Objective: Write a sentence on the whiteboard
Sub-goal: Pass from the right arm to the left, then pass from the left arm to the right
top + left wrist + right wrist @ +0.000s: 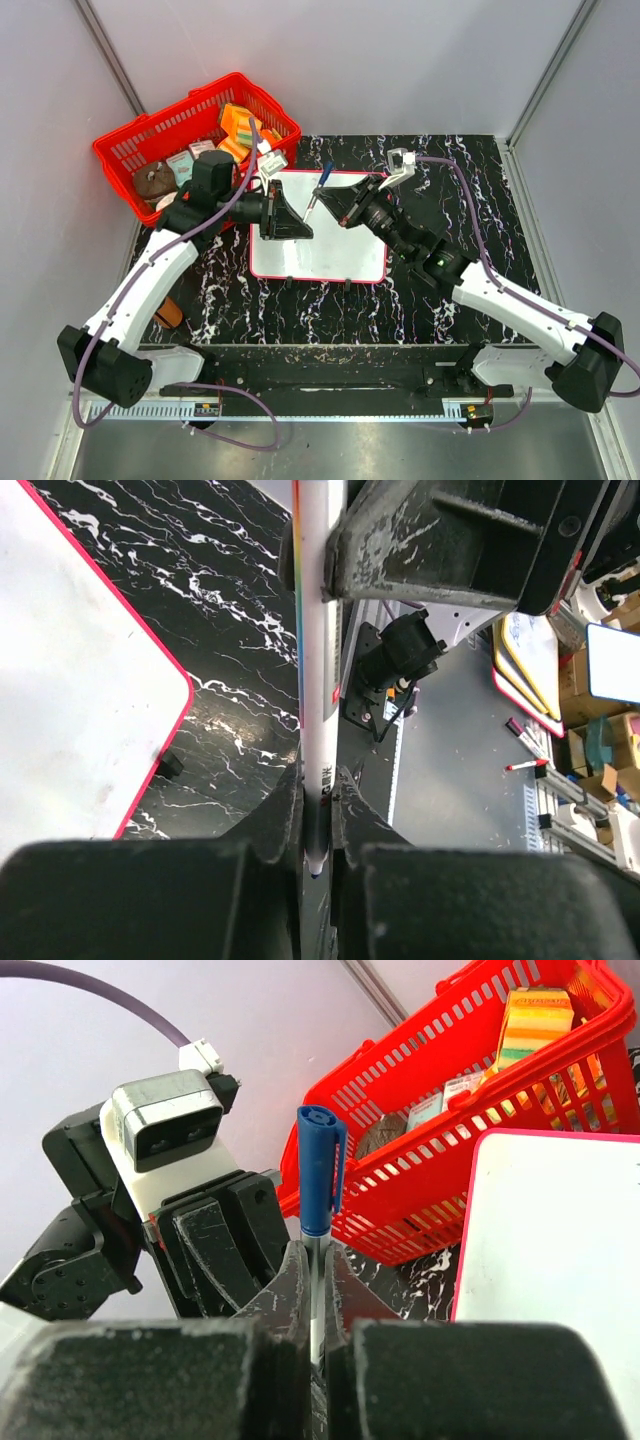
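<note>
Both arms' fingers [270, 830] clamp one marker [312, 680] near the whiteboard's [340, 250] far edge.

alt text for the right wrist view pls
The right tool clamps a pen upright, its blue cap on top. Behind it are the left tool, a red basket of packets and a corner of the whiteboard, bare where it shows.

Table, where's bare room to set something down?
Free: the table strip in front of the whiteboard, and the far right corner behind the right arm. Crowded: the red basket, and over the whiteboard where left hand and right hand hold the marker.
</note>
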`<state>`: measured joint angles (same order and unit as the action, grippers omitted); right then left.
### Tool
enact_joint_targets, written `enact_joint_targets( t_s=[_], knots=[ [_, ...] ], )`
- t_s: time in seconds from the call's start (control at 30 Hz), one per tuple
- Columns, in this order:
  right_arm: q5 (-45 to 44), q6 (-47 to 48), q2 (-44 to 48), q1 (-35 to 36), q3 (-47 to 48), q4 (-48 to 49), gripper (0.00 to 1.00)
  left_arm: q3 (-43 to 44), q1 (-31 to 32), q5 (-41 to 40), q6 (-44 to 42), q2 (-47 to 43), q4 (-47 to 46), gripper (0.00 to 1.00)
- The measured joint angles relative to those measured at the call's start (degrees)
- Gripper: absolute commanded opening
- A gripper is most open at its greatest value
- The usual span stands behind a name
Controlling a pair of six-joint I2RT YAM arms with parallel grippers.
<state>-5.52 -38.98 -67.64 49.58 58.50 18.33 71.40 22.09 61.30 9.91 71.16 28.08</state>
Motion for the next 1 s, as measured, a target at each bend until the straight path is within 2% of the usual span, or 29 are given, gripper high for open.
enact_joint_targets(
  t_s=[0.07, 0.1, 0.2, 0.27, 0.33, 0.47, 0.73, 0.87, 1.0],
  knots=[
    [-0.81, -0.55, 0.33, 0.24, 0.00, 0.13, 0.18, -0.09, 0.00, 0.02, 0.20, -0.52, -0.79, 0.00],
    [-1.07, -0.74, 0.50, 0.44, 0.00, 0.17, 0.33, -0.09, -0.04, 0.09, 0.26, -0.72, -0.96, 0.00],
    [-0.96, -0.72, 0.74, 0.57, 0.00, -0.22, 0.59, -0.22, -0.31, -0.04, 0.22, -1.33, -0.87, 0.00],
    [-0.81, -0.11, 1.18, 0.57, 0.00, -1.60, 0.81, -0.24, -1.18, -0.22, 0.00, -1.81, -0.70, 0.00],
    [-0.44, 0.37, 1.95, 0.57, 0.00, -3.43, 0.92, -0.24, -2.40, -0.37, -0.74, -2.38, -0.39, 0.00],
    [-0.02, 3.19, 6.32, 0.57, 0.02, -10.12, 1.00, -0.24, -4.00, -0.92, -2.93, -3.63, 1.42, 0.00],
    [3.19, 12.00, 17.84, 0.55, 0.00, -19.08, 1.00, -0.31, -4.20, 0.09, -9.20, -9.25, 5.38, 0.00],
    [10.21, 14.80, 16.96, 0.57, 0.46, -19.41, 0.97, -0.31, -4.20, 4.13, -11.41, -9.86, 6.36, 0.00],
    [19.26, 14.43, 10.32, 0.55, 0.63, -14.53, 0.91, -0.31, -4.20, 8.35, -12.85, -9.07, 6.86, 0.00]
  ],
)
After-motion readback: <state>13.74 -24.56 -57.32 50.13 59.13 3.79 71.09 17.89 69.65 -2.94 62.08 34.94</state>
